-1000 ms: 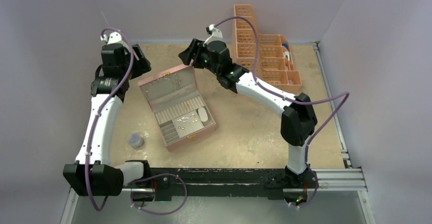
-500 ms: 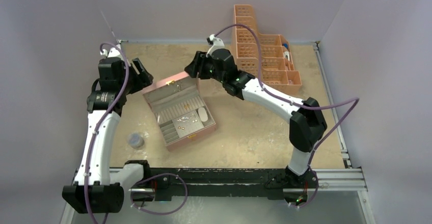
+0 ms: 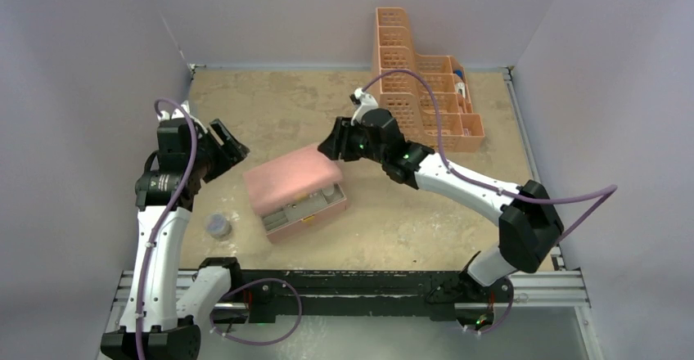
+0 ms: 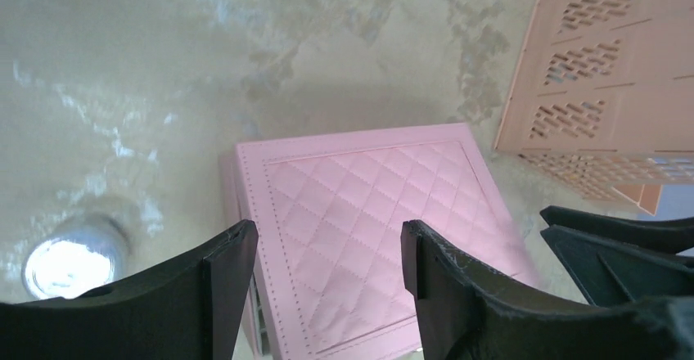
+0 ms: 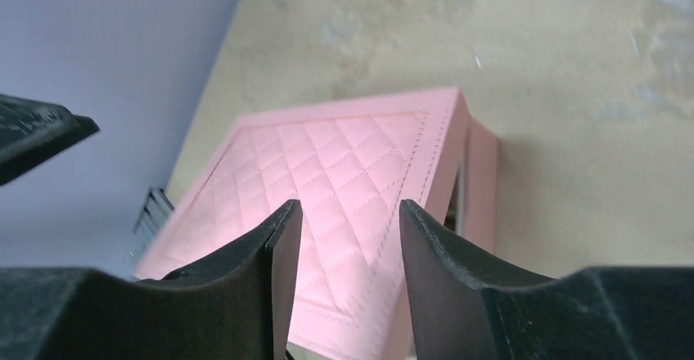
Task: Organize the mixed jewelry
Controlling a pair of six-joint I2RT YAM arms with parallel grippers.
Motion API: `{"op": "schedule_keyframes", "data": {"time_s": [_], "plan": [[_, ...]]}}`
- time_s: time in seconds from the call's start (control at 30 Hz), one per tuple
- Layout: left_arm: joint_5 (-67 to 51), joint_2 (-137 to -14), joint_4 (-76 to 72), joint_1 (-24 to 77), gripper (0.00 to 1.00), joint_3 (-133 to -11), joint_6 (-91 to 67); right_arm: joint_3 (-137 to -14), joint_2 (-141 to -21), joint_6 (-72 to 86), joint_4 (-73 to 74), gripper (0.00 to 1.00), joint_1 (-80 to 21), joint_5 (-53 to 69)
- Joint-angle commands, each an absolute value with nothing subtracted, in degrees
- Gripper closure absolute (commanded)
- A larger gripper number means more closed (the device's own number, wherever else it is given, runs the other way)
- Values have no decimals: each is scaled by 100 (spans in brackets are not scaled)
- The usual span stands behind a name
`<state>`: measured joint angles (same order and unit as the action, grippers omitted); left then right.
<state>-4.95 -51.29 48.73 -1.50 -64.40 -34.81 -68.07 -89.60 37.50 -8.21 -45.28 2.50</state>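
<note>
Right end effector (image 3: 329, 144): jaws apart, nothing between them. It sits at the upper-right edge of the pink quilted box (image 3: 288, 177) lid; can't tell if it's touching.

Left end effector (image 3: 229, 141): also released, holding nothing. It's just off the box's upper-left corner and looks apart from it.

The box is centre-left in the top view. The lid is tilted nearly down but not shut, and a strip of tray shows along the lower-right front edge.

Mixed jewelry: can't pick out any pieces, the lid covers almost everything. My guess is it's in the trays under the lid.

Handling, judged:
- Pieces are tiny, light, hard metal and slick, so they'll skate or roll on a sloppy pinch.
- Use a fingertip pinch across each piece, coming in from above.
- The lid is light, padded and hinged. Take it at the free front edge, not the quilted top.

Grey puck (image 3: 218, 226) is at lower left on the surface (image 3: 401, 213). Orange slotted organiser (image 3: 421, 98) is at upper right, well apart.
</note>
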Motion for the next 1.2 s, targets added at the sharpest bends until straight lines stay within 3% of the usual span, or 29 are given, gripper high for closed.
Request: {"op": "schedule_keyframes", "data": {"time_s": [0.0,0.23,0.6,0.93,1.17], "plan": [[-329,-4787,5340,-186,35,-6085,-4225,-6184,-8356,3855,-628,52,-4543,513],[-745,-4508,5535,-185,35,-5427,-4698,-5040,-7780,3974,-892,52,-4575,810],[-634,-4563,5966,-185,37,-4429,-5465,-5203,-8340,3323,-528,46,-4605,923],[-700,-4781,5891,-189,61,-4136,-5878,-4881,-8725,3356,-232,55,-4606,976],[-9,-4802,5967,-186,69,-4220,-6157,-4649,-9017,3295,56,57,-4610,1037]]}}
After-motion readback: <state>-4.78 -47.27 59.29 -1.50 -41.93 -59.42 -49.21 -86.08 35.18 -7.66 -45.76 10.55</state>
